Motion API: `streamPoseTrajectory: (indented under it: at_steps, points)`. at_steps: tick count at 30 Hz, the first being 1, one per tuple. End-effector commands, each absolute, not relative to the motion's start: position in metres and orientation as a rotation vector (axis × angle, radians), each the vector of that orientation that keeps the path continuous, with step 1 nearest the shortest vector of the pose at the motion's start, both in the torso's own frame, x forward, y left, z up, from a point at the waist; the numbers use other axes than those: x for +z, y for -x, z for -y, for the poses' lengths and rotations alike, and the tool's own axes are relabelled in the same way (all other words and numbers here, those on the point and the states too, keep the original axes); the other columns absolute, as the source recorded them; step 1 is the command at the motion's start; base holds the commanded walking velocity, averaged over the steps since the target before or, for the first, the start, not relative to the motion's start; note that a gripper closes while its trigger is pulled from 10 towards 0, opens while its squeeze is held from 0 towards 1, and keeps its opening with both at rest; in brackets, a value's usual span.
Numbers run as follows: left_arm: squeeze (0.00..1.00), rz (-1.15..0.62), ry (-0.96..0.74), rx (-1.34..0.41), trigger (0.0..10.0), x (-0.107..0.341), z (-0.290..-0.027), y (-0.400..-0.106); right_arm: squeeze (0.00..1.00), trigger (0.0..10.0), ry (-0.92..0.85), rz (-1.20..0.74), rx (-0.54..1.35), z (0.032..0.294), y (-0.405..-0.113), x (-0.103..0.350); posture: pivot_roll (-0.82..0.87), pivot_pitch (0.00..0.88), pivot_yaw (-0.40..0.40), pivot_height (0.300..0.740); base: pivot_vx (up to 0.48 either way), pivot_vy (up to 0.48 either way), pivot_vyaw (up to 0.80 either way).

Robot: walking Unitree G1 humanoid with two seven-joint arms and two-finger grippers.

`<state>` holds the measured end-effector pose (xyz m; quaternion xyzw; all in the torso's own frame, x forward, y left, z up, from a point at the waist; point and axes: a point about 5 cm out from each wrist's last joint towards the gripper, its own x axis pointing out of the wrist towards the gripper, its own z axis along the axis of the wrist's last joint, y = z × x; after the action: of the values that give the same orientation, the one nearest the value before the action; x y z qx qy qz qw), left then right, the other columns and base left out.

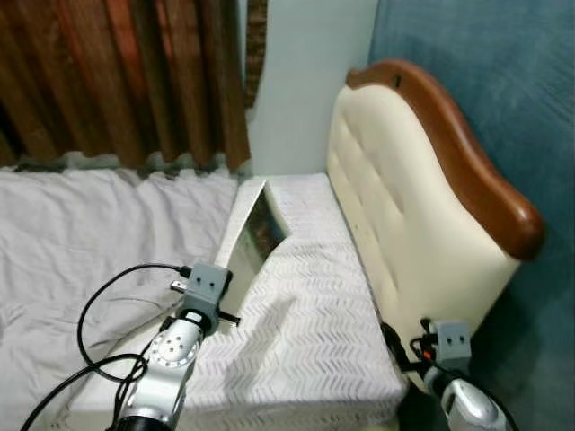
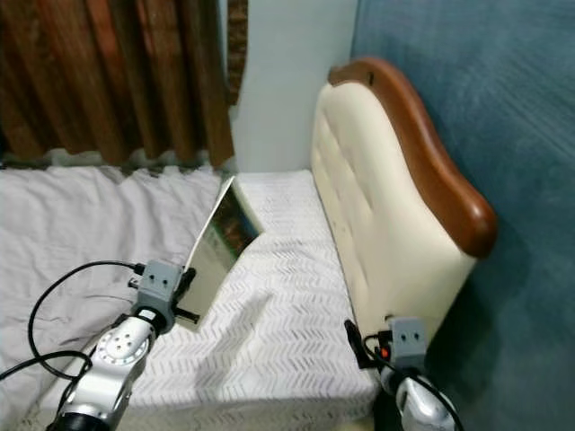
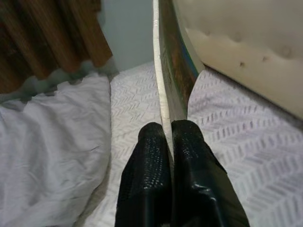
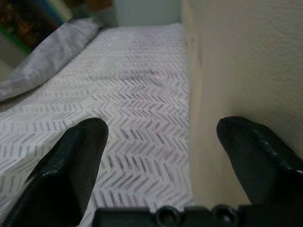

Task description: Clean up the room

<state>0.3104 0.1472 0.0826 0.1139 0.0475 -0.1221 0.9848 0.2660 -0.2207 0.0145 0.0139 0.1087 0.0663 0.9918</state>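
A thin, flat book or picture board (image 1: 256,229) with a white back and a dark printed face is held on edge in the air above the bed's patterned sheet (image 1: 305,314). My left gripper (image 3: 168,130) is shut on its near lower edge, one black finger on each face. The left arm (image 1: 175,346) reaches over the bed from the near side. My right gripper (image 4: 161,132) is open and holds nothing. It hangs low at the bed's near right corner, close beside the cream headboard (image 1: 404,224).
A rumpled white blanket (image 1: 81,242) covers the left of the bed. Brown curtains (image 1: 117,81) hang behind it, with a pale wall strip (image 1: 305,81) beside them. A blue wall (image 1: 503,90) stands behind the wood-trimmed headboard. A black cable (image 1: 99,314) loops beside my left arm.
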Motion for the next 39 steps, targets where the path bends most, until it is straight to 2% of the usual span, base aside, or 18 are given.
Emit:
streamPoseTrajectory:
  at_steps: [1, 6, 10, 12, 14, 15, 17, 18, 20, 22, 25, 26, 27, 30, 31, 34, 35, 39]
  points:
    - [0.00, -0.058, -0.226, -0.263, 10.0, 0.089, -0.142, -0.314, 0.00, 10.0, -0.024, -0.204, 0.126, 0.224, -0.271, 0.020, -0.01, 0.000, -0.040, 0.740, 0.480, 0.000, 0.00]
    - [0.00, -0.079, -0.207, -0.313, 10.0, 0.086, -0.132, -0.318, 0.00, 10.0, -0.021, -0.208, 0.131, 0.223, -0.271, 0.020, -0.02, 0.000, -0.038, 0.740, 0.480, 0.000, 0.00]
    - [0.00, -0.158, -0.146, -0.324, 10.0, 0.080, -0.128, -0.330, 0.00, 10.0, -0.022, -0.208, 0.139, 0.223, -0.269, 0.020, -0.04, 0.000, -0.041, 0.740, 0.000, 0.000, 0.00]
    - [0.00, -0.191, -0.094, -0.323, 10.0, 0.080, -0.126, -0.339, 0.00, 10.0, -0.020, -0.207, 0.145, 0.225, -0.266, 0.021, -0.07, 0.013, -0.056, 0.740, 0.000, 0.000, 0.00]
    - [0.00, -0.223, 0.060, -0.321, 10.0, 0.088, -0.118, -0.357, 0.00, 10.0, -0.010, -0.215, 0.178, 0.228, -0.256, 0.022, -0.11, 0.052, -0.072, 0.740, 0.000, 0.000, 0.00]
    - [0.00, -0.223, 0.060, -0.321, 10.0, 0.088, -0.118, -0.357, 0.00, 10.0, -0.010, -0.215, 0.178, 0.228, -0.256, 0.022, -0.11, 0.052, -0.072, 0.740, 0.000, 0.000, 0.00]
    - [0.00, -0.211, 0.166, -0.320, 10.0, 0.100, -0.108, -0.366, 0.00, 10.0, 0.009, -0.189, 0.223, 0.219, -0.219, 0.032, -0.21, 0.161, -0.113, 0.740, 0.000, 0.000, 0.00]
    - [0.00, -0.211, 0.166, -0.320, 10.0, 0.100, -0.108, -0.366, 0.00, 10.0, 0.009, -0.189, 0.223, 0.219, -0.219, 0.032, -0.21, 0.161, -0.113, 0.740, 0.000, 0.000, 0.00]
    - [0.00, -0.181, 0.360, -0.341, 10.0, 0.119, -0.093, -0.377, 0.00, 10.0, 0.029, -0.190, 0.257, 0.213, -0.181, 0.054, -0.29, 0.232, -0.143, 0.740, 0.000, 0.000, 0.00]
    - [0.00, -0.151, 0.504, -0.345, 10.0, 0.132, -0.087, -0.383, 0.00, 10.0, 0.053, -0.222, 0.265, 0.218, -0.157, 0.068, -0.34, 0.286, -0.177, 0.740, 0.000, 0.000, 0.00]
    - [0.00, -0.143, 0.653, -0.298, 10.0, 0.131, -0.098, -0.386, 0.00, 10.0, 0.074, -0.281, 0.279, 0.223, -0.126, 0.084, -0.41, 0.371, -0.228, 0.740, 0.000, 0.000, 0.00]
    - [0.00, -0.174, 0.654, -0.250, 10.0, 0.116, -0.112, -0.381, 0.00, 10.0, 0.077, -0.309, 0.289, 0.221, -0.117, 0.085, -0.42, 0.390, -0.237, 0.740, 0.000, 0.000, 0.00]
    - [0.00, -0.174, 0.654, -0.250, 10.0, 0.116, -0.112, -0.381, 0.00, 10.0, 0.077, -0.309, 0.289, 0.221, -0.117, 0.085, -0.42, 0.390, -0.237, 0.740, 0.000, 0.000, 0.00]
    - [0.00, -0.311, 0.647, -0.183, 10.0, 0.063, -0.151, -0.352, 0.00, 10.0, 0.073, -0.384, 0.298, 0.214, -0.097, 0.094, -0.45, 0.434, -0.262, 0.740, 0.000, 0.000, 0.00]
    - [0.00, -0.311, 0.647, -0.183, 10.0, 0.063, -0.151, -0.352, 0.00, 10.0, 0.073, -0.384, 0.298, 0.214, -0.097, 0.094, -0.45, 0.434, -0.262, 0.740, 0.000, 0.000, 0.00]
    - [0.00, -0.418, 0.491, -0.150, 10.0, 0.035, -0.173, -0.331, 0.00, 10.0, 0.063, -0.425, 0.297, 0.211, -0.090, 0.102, -0.44, 0.455, -0.271, 0.740, 0.000, 0.000, 0.00]
    - [0.00, -0.418, 0.491, -0.150, 10.0, 0.035, -0.173, -0.331, 0.00, 10.0, 0.063, -0.425, 0.297, 0.211, -0.090, 0.102, -0.44, 0.455, -0.271, 0.740, 0.000, 0.000, 0.00]
    - [0.00, -0.460, 0.287, -0.075, 10.0, 0.028, -0.201, -0.321, 0.00, 10.0, 0.043, -0.444, 0.305, 0.210, -0.091, 0.103, -0.43, 0.474, -0.269, 0.740, 0.000, 0.000, 0.00]
